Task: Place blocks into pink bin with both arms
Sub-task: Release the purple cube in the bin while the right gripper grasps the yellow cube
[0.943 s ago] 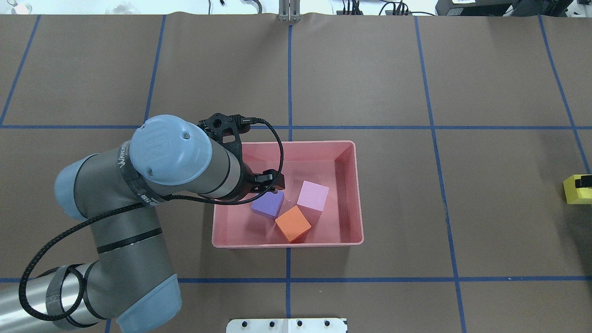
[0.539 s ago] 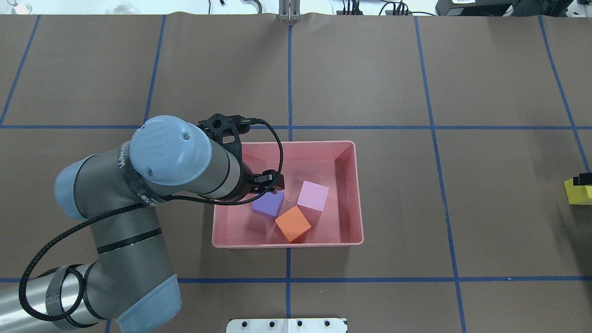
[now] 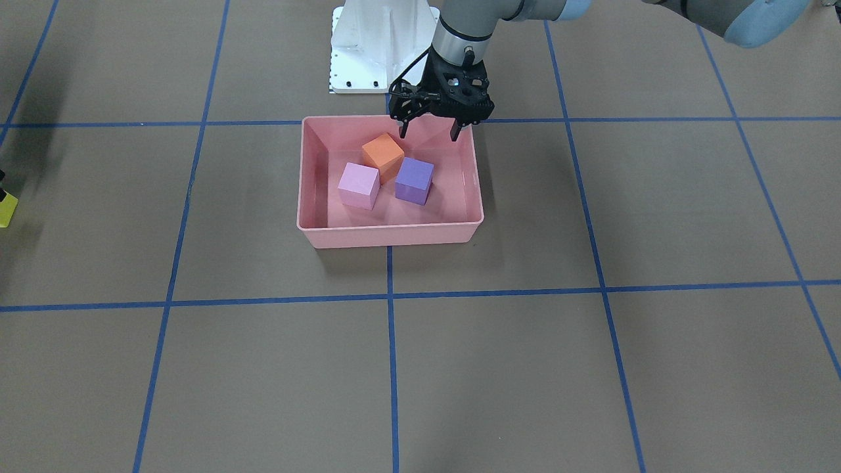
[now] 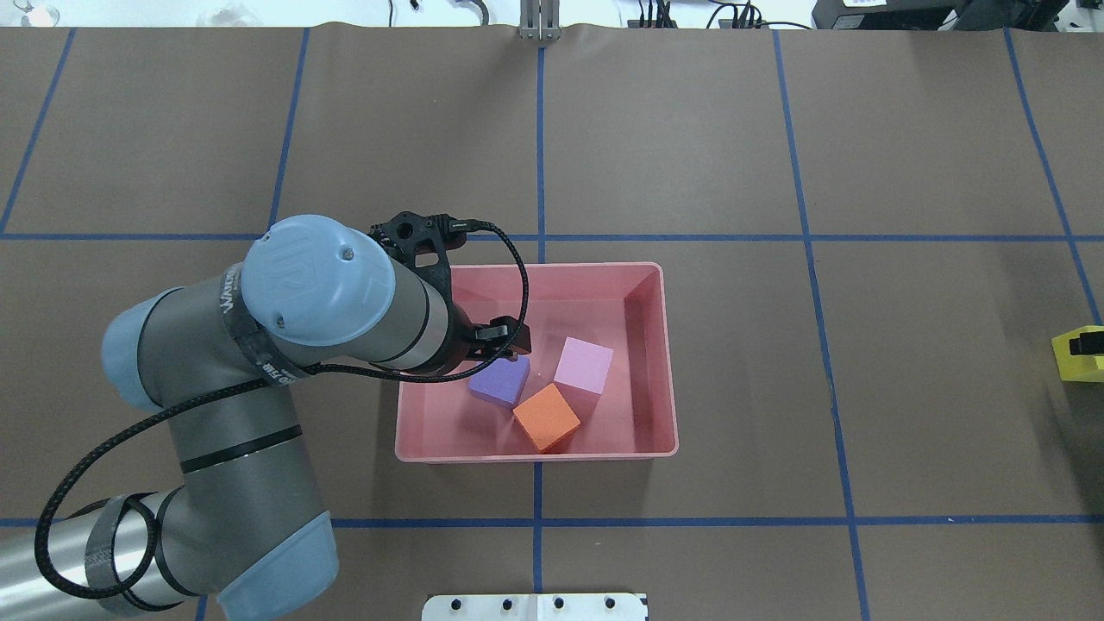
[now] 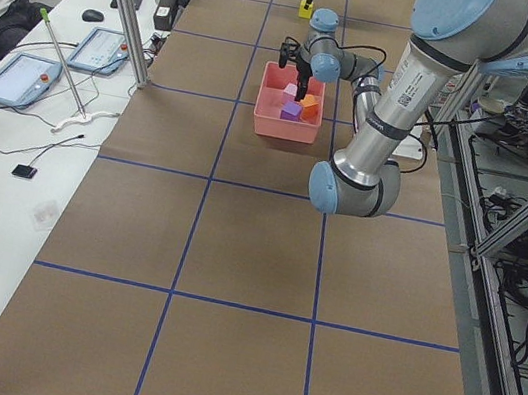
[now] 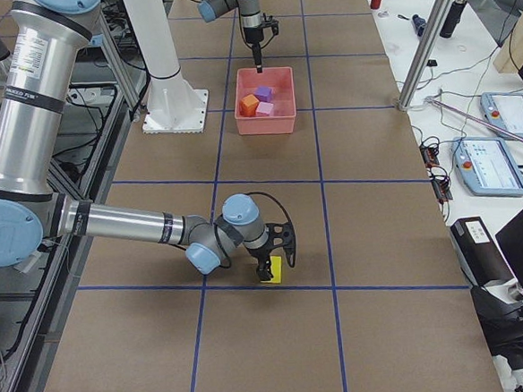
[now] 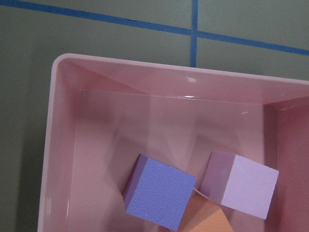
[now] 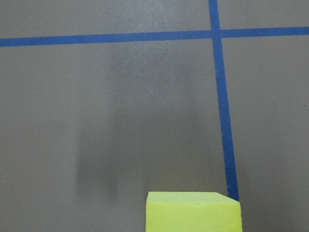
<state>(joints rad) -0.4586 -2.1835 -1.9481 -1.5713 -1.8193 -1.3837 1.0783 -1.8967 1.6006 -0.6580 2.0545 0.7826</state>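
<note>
While three foam cubes (image 3: 414,180) lie in the salmon-pink plastic bin (image 3: 387,235), the yellow foam cube (image 4: 1072,366) sits well right of it under the right gripper (image 6: 268,264), hold unclear to me; the left gripper (image 3: 428,135) hangs spread over the bin. Looks light, squashy: pinch opposite faces.

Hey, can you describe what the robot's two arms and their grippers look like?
The left arm and right arm are grey metal tubes with rounded light-blue joint caps. A braided black cable loops along the left arm, which also carries printed lettering. Each ends in a black two-finger gripper: left gripper, right gripper.
</note>
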